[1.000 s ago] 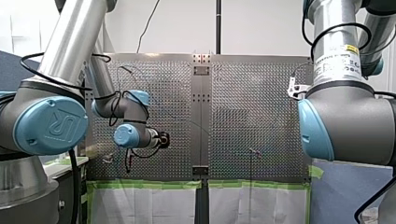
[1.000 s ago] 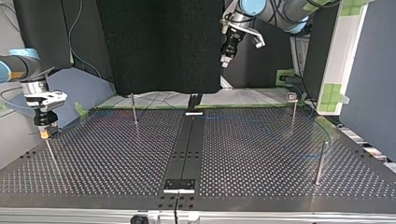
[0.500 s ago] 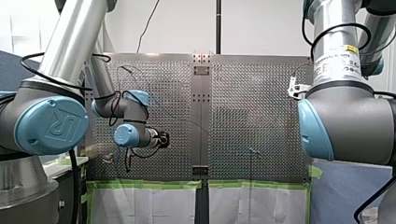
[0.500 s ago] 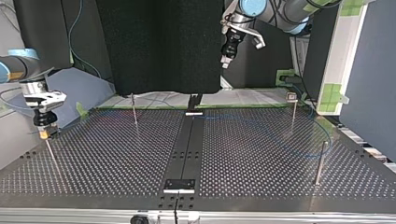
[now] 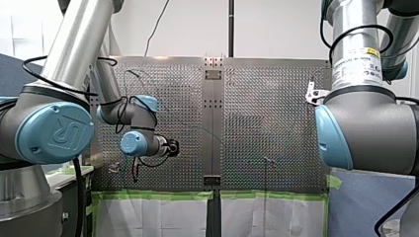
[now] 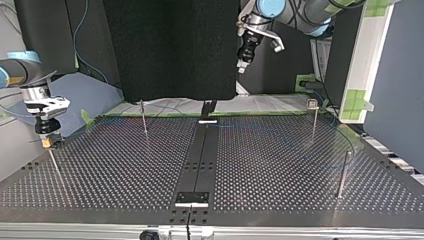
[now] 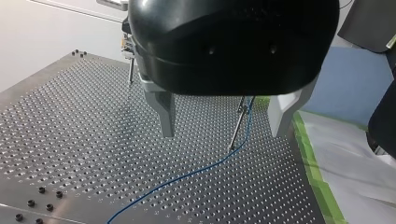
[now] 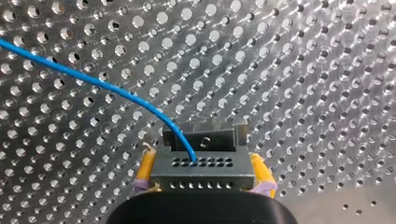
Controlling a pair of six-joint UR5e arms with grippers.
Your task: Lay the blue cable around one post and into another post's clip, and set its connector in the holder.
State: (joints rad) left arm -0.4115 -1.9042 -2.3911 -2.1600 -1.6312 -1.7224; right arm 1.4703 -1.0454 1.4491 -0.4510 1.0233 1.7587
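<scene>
Two silver robot arms [image 5: 74, 54] with blue joints reach over a perforated metal table [image 6: 280, 170]. At the left edge of the top view, my right gripper [image 6: 47, 144] hangs point-down over the top of a thin metal post [image 6: 55, 167]. Its wrist view shows the yellow pads [image 8: 146, 168] pressed against both sides of a small grey metal connector [image 8: 201, 169] pierced with rows of holes. The pincer is closed on the connector and holds it firmly. A thin blue cable [image 8: 93, 81] leaves the connector's face and curves away over the table. Just beyond the connector sits a grey slotted piece [image 8: 205, 139]. It is possibly the holder, though the view is too close to be sure.

At the upper middle of the top view, my left gripper [image 6: 241, 67] hangs high above the table's far side. Its wrist view shows two metal fingers [image 7: 164, 114] spread wide apart with nothing between them. Ahead of them, seen through the gap, stands a thin post with a clip on top [image 7: 238, 126]. The blue cable runs down beside that post and then across the table surface.
</scene>
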